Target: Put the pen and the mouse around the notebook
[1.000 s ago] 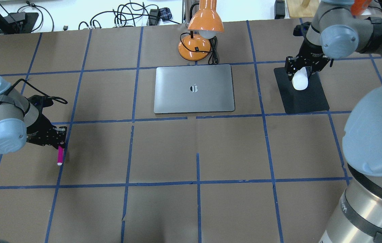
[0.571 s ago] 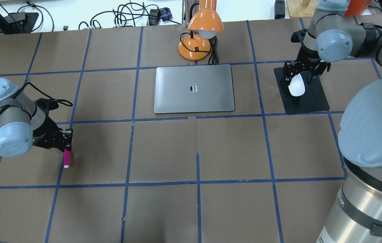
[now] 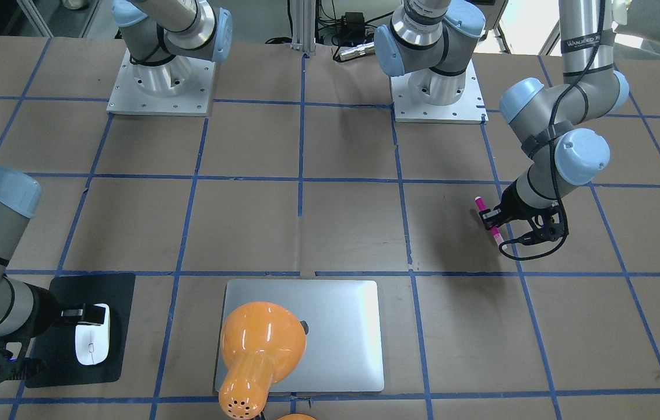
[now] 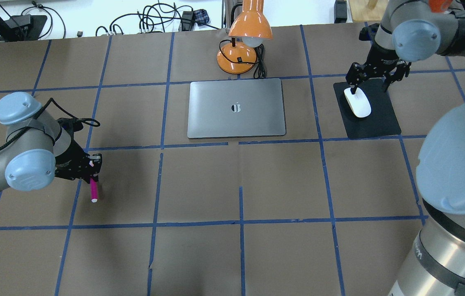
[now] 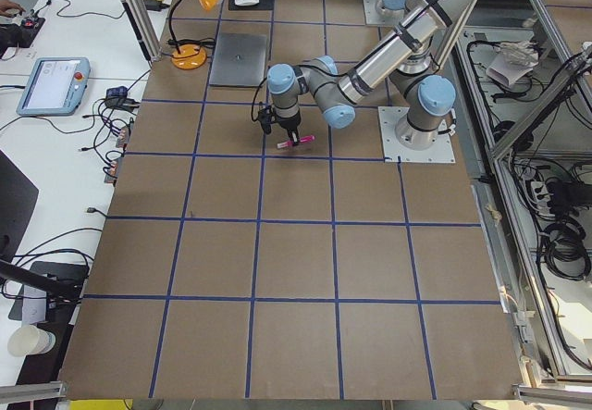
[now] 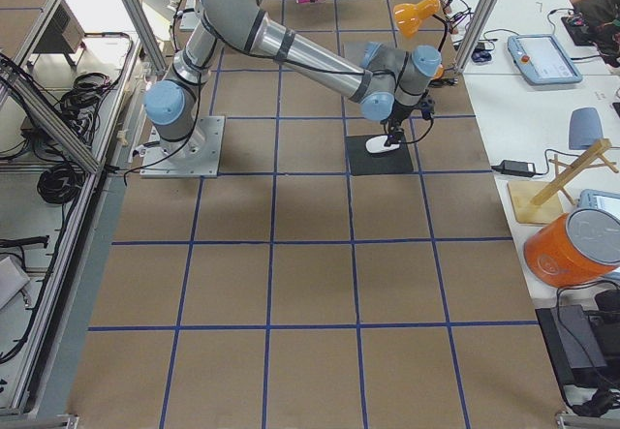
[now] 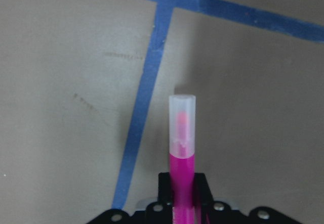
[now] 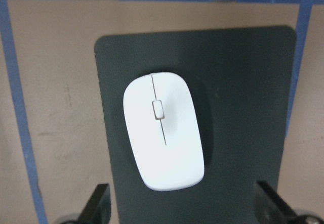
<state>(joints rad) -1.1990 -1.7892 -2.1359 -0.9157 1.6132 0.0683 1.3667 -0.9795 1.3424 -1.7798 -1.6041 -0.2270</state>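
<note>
The pen [image 4: 93, 191], magenta with a pale cap [image 7: 182, 114], sticks out of my left gripper [image 4: 92, 177], which is shut on its middle at the table's left, well left of and nearer than the notebook [image 4: 236, 109]. The front-facing view shows the same pen [image 3: 480, 205]. The white mouse [image 4: 357, 102] lies free on a black mat [image 4: 380, 123] to the right of the notebook. My right gripper [image 4: 370, 88] hangs open over the mouse's far end. Its fingers [image 8: 98, 204] stand wide apart and touch nothing.
An orange desk lamp [image 4: 245, 37] stands just behind the notebook, its cord beside the base. Brown paper with blue tape lines covers the table [image 4: 240, 197]. Both arm bases [image 3: 438, 87] sit at the robot's side.
My right gripper has opened and let go of the mouse, which now rests on the mat, and has drawn back from it. My left gripper has carried the pen to the right.
</note>
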